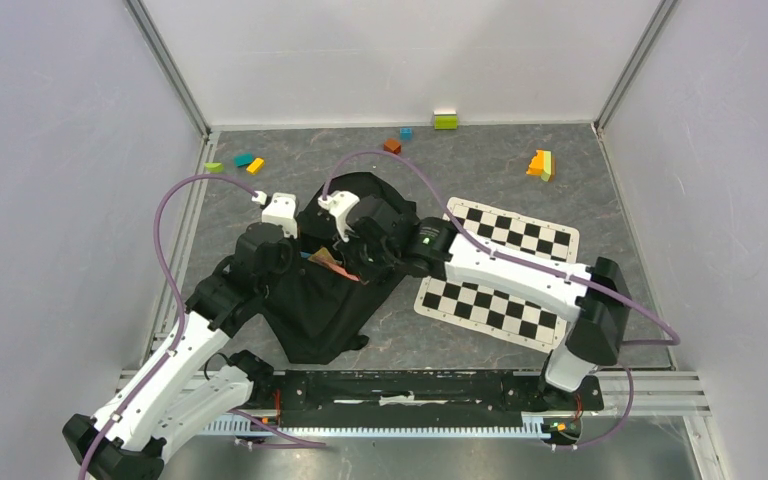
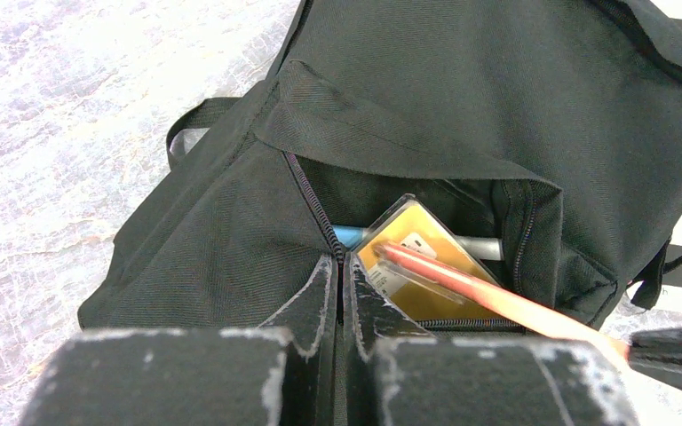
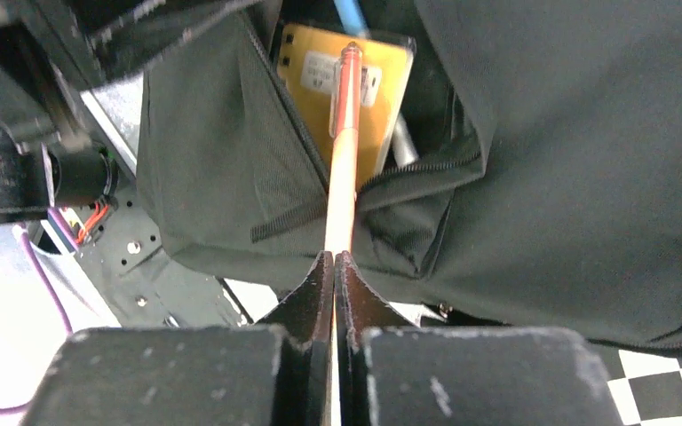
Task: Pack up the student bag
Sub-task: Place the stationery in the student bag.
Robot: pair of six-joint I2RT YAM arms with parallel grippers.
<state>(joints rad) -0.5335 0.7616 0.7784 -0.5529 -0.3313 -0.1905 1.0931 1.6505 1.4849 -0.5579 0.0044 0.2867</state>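
The black student bag [image 1: 325,305] lies in the middle of the table, its front pocket unzipped. My left gripper [image 1: 295,257] is shut on the zipper edge of the pocket [image 2: 315,209], with the jaws pressed together [image 2: 344,263]. My right gripper [image 1: 362,263] is shut [image 3: 334,258] on an orange-red pen [image 3: 344,151]. The pen's tip points into the pocket, over a yellow flat case [image 3: 313,67]. From the left wrist the pen [image 2: 497,302] crosses the yellow case [image 2: 422,297]. A blue and grey pen [image 2: 348,235] lies inside the pocket.
One black-and-white checkered board lies right of the bag, under the right arm. Several small coloured blocks sit along the back: green [image 1: 445,121], orange [image 1: 540,164], brown [image 1: 392,146], teal and yellow [image 1: 248,161]. Walls close three sides.
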